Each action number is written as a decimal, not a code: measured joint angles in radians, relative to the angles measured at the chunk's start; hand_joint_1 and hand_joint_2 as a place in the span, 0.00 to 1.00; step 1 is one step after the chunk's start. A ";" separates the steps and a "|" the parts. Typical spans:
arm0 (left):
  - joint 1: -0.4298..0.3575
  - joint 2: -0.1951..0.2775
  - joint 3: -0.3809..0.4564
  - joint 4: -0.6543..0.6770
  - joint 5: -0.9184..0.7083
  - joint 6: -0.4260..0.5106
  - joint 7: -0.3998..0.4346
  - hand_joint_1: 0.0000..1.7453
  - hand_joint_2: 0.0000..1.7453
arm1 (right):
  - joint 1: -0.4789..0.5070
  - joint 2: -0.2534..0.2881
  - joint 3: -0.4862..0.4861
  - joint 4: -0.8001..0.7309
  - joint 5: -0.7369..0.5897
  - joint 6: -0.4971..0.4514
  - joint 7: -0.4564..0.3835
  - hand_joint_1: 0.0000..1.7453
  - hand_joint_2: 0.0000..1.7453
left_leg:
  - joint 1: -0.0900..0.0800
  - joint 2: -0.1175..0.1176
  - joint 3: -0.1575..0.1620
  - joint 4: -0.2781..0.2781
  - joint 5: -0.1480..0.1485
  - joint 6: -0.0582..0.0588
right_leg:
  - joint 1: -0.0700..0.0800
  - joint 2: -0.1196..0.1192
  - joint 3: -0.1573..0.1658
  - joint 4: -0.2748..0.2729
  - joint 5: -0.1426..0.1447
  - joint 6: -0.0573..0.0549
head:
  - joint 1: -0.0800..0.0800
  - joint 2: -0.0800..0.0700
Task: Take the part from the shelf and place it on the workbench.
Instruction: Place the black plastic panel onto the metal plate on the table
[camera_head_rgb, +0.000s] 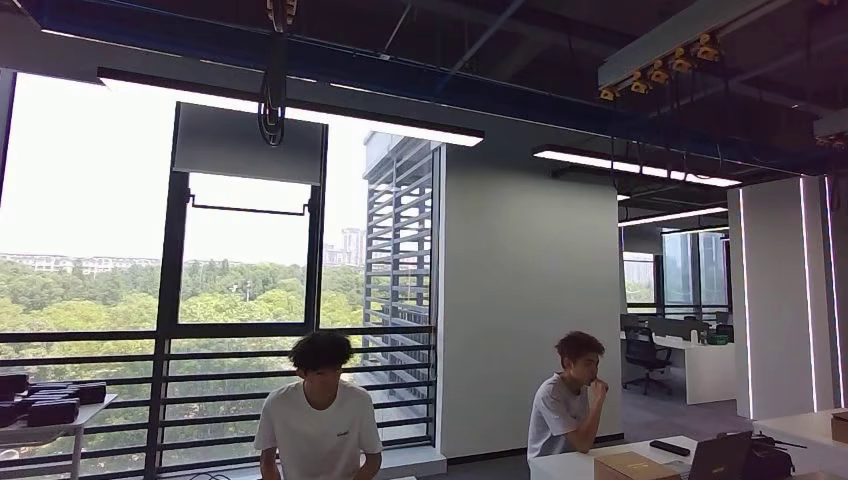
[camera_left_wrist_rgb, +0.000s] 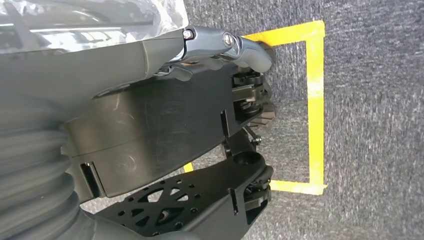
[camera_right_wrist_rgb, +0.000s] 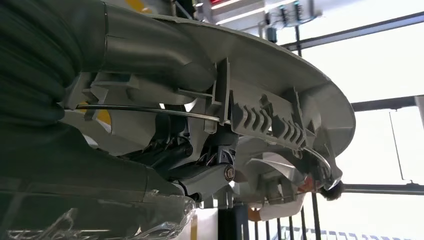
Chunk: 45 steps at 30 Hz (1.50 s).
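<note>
- Right now my right hand grasps the grey part; I keep it level until the workbench shows.
- Left hand over the floor: finger state unclear.

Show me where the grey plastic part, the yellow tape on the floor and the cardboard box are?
grey plastic part (camera_right_wrist_rgb: 280, 100): right wrist view, on its curved outer shell.
yellow tape (camera_left_wrist_rgb: 315, 100): left wrist view, on the long strip.
cardboard box (camera_head_rgb: 635, 466): head view, on its top face.
</note>
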 joint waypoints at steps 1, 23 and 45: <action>0.000 0.000 0.000 0.000 0.000 -0.002 0.001 0.00 1.00 | -0.015 -0.005 0.011 0.011 0.042 0.010 0.039 1.00 1.00 | 0.000 0.000 0.000 0.000 0.000 0.001 | 0.000 0.000 0.001 -0.003 0.001 0.002 | -0.001 0.000; -0.006 -0.003 -0.010 0.006 -0.022 -0.039 0.020 0.00 1.00 | -0.236 -0.035 0.253 0.193 0.741 0.452 0.435 1.00 1.00 | 0.001 0.000 0.003 -0.003 0.001 0.009 | 0.001 0.000 0.005 -0.009 0.005 0.013 | 0.001 0.000; -0.013 -0.005 -0.025 0.008 -0.054 -0.046 0.031 0.00 1.00 | -0.355 0.041 0.486 0.419 0.798 0.722 0.425 1.00 1.00 | 0.001 -0.001 0.004 -0.004 0.001 0.008 | 0.001 -0.002 0.006 -0.009 0.004 0.013 | 0.001 0.000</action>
